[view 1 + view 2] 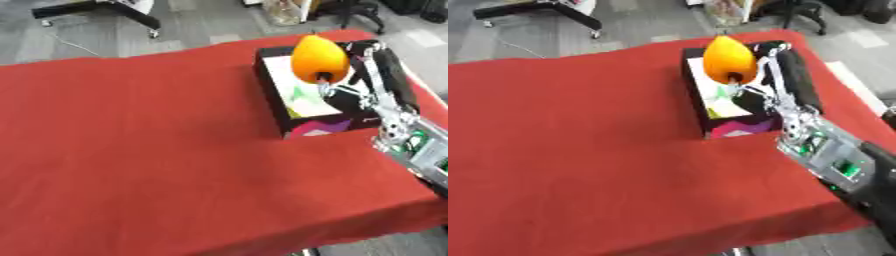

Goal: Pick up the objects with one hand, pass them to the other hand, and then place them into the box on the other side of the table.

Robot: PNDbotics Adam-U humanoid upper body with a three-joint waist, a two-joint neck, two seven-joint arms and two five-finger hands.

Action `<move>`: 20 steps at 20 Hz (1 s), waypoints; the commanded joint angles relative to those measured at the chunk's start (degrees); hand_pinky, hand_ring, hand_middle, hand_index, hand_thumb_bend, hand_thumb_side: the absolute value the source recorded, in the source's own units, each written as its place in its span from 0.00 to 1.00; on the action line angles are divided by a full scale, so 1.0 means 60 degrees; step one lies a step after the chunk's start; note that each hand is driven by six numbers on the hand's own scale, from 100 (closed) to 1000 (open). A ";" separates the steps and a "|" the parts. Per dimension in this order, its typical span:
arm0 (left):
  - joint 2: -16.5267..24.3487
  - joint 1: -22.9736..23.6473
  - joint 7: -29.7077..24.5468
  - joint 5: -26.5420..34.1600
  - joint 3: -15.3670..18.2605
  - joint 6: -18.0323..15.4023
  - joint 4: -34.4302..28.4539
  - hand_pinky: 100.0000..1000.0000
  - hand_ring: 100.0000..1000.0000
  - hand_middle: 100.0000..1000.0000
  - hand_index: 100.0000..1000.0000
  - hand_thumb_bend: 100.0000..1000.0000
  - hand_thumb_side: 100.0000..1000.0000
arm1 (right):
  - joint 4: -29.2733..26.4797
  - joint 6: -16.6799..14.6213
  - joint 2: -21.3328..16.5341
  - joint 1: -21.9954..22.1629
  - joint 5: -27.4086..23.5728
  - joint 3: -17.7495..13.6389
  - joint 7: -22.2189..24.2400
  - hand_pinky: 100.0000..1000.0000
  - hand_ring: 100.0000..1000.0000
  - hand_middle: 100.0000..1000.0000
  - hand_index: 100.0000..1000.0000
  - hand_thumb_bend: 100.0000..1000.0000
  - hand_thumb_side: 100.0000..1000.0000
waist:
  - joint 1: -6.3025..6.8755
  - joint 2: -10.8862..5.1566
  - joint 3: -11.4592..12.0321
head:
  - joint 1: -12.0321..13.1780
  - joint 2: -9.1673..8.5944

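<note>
Office or lab space, grey carpet tiles, wheeled chair base, red-clothed table

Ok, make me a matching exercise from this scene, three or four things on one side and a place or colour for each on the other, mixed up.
Things:
1. orange fruit
2. box
3. tablecloth
4. right hand

Descriptions:
A. red, covering the table
B. black-walled, at the table's far right
C. held up over the box
D. curled round the fruit

Pairs: 1-C, 2-B, 3-A, 4-D
</note>
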 commanded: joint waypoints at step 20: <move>-0.0740 0.0689 0.1128 -0.0445 0.0682 0.0405 -0.1862 0.64 0.59 0.59 0.70 0.00 0.70 | -0.0163 0.2797 0.0113 0.0130 -0.0326 -0.1218 -0.3043 0.52 0.95 0.68 0.94 0.53 0.36 | -0.0135 -0.0095 0.0237 | 0.0150 -0.0027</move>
